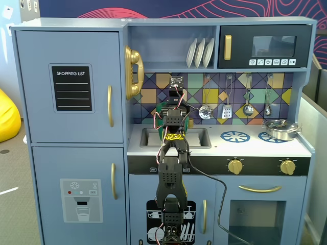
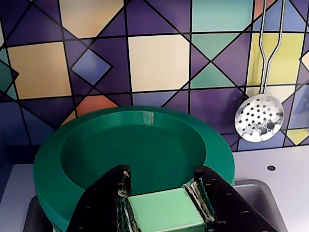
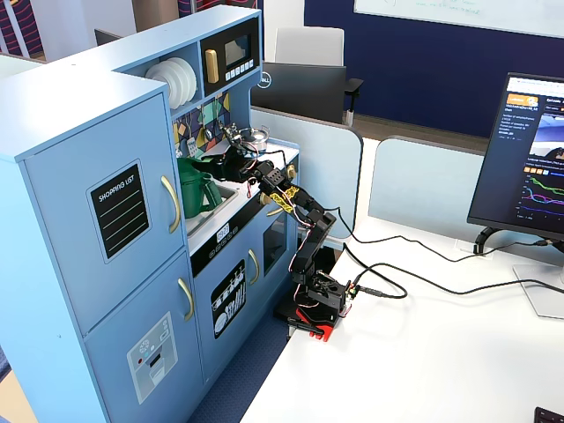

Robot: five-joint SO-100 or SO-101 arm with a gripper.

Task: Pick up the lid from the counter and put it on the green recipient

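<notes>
The lid [image 2: 135, 145] is a round dark-green disc with a sunken middle and fills the lower wrist view. My gripper [image 2: 162, 178] is shut on its light-green tab handle [image 2: 164, 210], one black finger on each side. The lid lies level over the green recipient [image 3: 198, 192], a tall ribbed dark-green pot standing at the sink by the backsplash. I cannot tell whether the lid rests fully on the rim. In a fixed view from the front, my arm [image 1: 171, 168] hides nearly all of the pot and the lid.
A perforated steel skimmer [image 2: 259, 117] hangs on the tiled wall to the right of the lid. The grey sink [image 1: 196, 137], blue burner rings [image 1: 235, 136] and a shiny steel pot [image 1: 280, 128] are on the counter. More utensils hang above the burners.
</notes>
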